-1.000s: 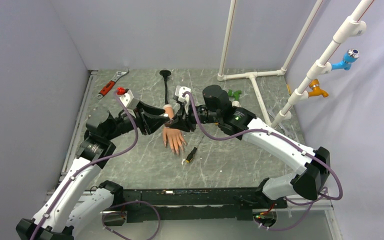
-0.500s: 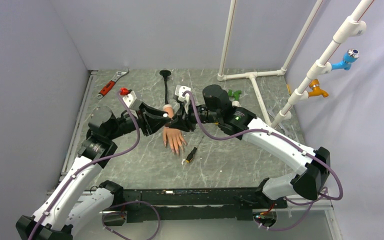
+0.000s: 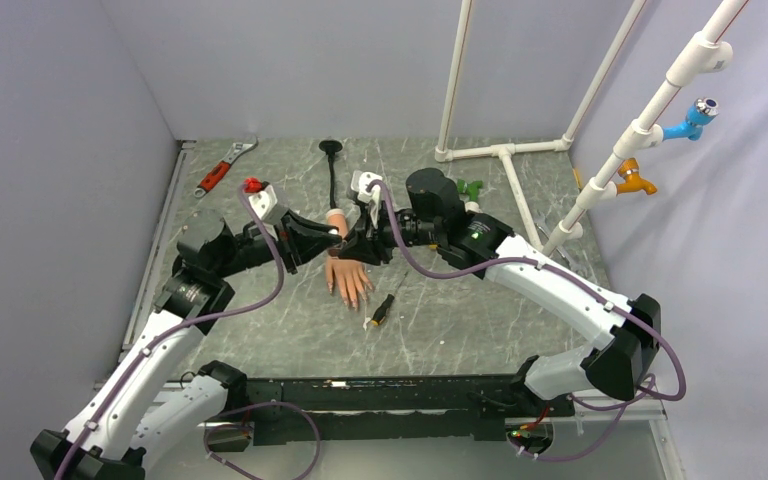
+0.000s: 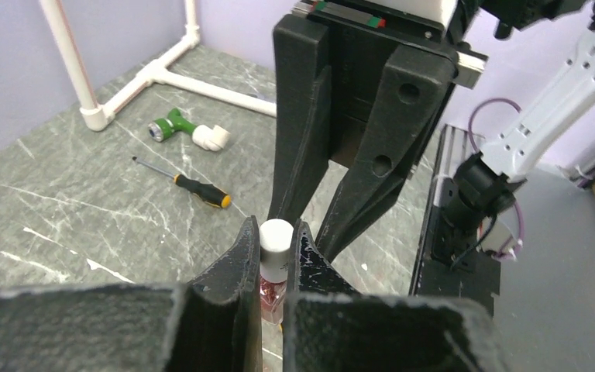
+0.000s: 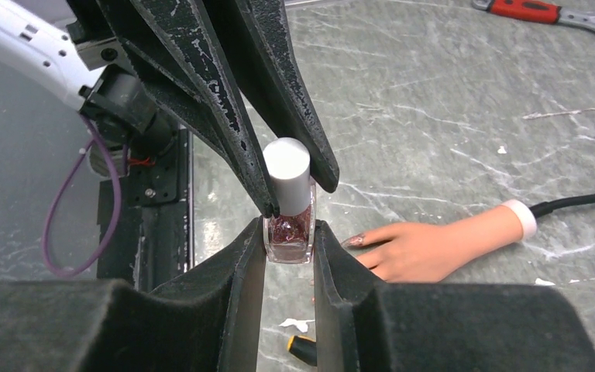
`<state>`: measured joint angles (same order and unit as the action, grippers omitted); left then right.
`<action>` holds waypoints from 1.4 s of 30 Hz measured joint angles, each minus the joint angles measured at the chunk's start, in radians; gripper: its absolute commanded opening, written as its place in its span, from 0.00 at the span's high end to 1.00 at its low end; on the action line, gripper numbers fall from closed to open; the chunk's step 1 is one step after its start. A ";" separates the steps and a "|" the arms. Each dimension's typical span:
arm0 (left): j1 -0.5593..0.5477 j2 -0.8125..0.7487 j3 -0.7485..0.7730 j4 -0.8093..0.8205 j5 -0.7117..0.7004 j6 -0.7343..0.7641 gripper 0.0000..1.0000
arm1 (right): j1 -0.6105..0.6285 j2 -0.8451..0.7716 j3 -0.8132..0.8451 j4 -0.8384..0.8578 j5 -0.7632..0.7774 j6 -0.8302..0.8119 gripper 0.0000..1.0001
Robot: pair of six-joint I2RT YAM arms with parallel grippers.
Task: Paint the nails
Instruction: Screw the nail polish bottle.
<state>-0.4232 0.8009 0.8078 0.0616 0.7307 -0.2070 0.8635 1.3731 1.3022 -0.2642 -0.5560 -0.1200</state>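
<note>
While the right gripper (image 5: pixel 289 236) clamps the polish bottle (image 5: pixel 288 226) by its glass body and the left gripper (image 4: pixel 276 236) pinches shut on its white cap (image 5: pixel 287 172), cap still seated, the nails (image 5: pixel 354 241) of the mannequin hand (image 5: pixel 426 246) lying on the table (image 5: pixel 434 116) beneath look painted; the painting looks done.

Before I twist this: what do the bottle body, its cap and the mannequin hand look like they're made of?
Bottle body: most likely clear glass, glossy, with dark reddish glittery polish showing through its walls.
Cap: a white, matte, smooth cylinder, probably plastic.
Mannequin hand: peach, soft-looking matte skin with no hard glare, likely rubber or silicone.
</note>
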 measured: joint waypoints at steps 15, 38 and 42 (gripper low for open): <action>0.001 0.051 0.065 -0.129 0.283 0.117 1.00 | -0.014 -0.007 0.000 -0.122 -0.214 -0.098 1.00; -0.004 0.058 0.092 -0.228 0.163 0.161 0.30 | -0.010 -0.009 0.000 -0.134 -0.229 -0.129 1.00; 0.003 0.031 0.092 -0.226 0.071 0.156 0.40 | -0.010 -0.008 0.000 -0.106 -0.144 -0.103 1.00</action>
<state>-0.4198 0.8314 0.8997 -0.1646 0.8017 -0.0509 0.8536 1.3647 1.3022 -0.3698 -0.7002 -0.2230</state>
